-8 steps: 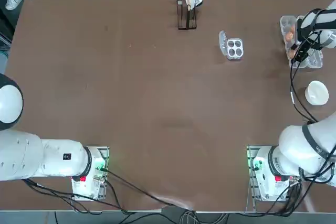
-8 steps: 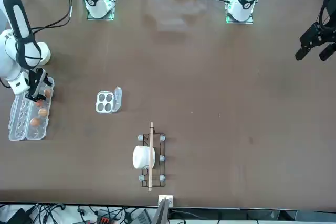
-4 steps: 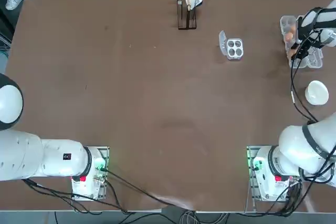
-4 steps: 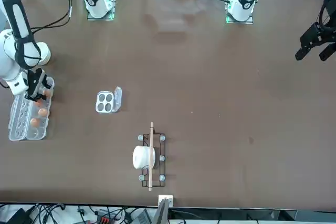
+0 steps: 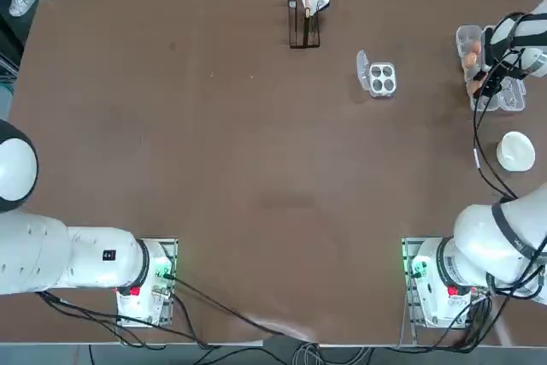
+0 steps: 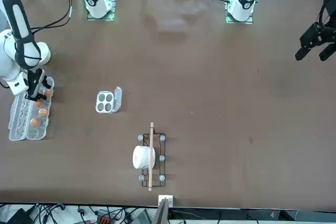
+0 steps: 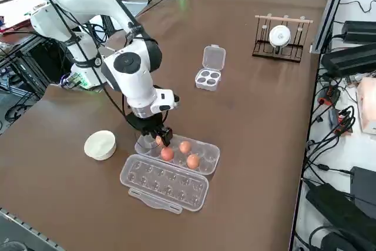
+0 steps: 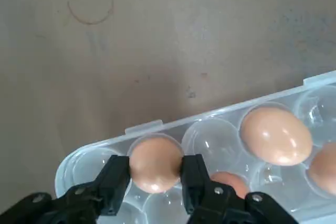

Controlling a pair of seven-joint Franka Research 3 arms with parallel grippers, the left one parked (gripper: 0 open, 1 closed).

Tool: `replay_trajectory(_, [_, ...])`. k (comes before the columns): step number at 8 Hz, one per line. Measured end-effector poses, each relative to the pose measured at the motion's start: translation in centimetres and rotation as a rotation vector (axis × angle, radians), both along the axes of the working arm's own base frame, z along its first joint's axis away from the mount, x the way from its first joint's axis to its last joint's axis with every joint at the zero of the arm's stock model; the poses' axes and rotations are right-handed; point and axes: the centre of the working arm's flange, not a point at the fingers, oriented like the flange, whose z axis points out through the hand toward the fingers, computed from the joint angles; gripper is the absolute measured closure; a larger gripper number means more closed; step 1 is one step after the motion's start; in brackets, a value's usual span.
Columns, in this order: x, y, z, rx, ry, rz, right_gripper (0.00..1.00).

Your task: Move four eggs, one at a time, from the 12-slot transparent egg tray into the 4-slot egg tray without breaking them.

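pincer: right pincer down in the 12-slot transparent egg tray, pinching an egg at the second cup from the end
eggs: three other eggs sit in nearby cups (lid lies open alongside)
12-slot tray: counter's right edge, far half
4-slot egg tray: empty, well apart toward the counter's middle, near far edge

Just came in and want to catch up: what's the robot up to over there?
The right gripper is down in the 12-slot transparent egg tray, shut on an egg in a cup near the tray's end. Three more eggs sit in cups nearby. The 4-slot egg tray stands apart on the table with all its cups empty, so no egg has been moved across. A white bowl sits beside the big tray.
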Motion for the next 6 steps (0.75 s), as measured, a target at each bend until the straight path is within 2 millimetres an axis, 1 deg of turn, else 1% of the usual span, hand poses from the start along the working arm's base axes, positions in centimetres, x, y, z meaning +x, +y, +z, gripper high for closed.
replay_trajectory(2, [0.1,-0.1,0.1,0.002,0.001,-0.005,0.43])
replay_trajectory(3, [0.3,-0.2,0.6,0.009,0.013,-0.014,0.43])
replay_trajectory(4, [0.8,-0.5,1.6,0.017,0.029,-0.031,0.43])
replay_trajectory(6, [1.5,-0.8,4.3,0.021,0.035,-0.061,0.43])
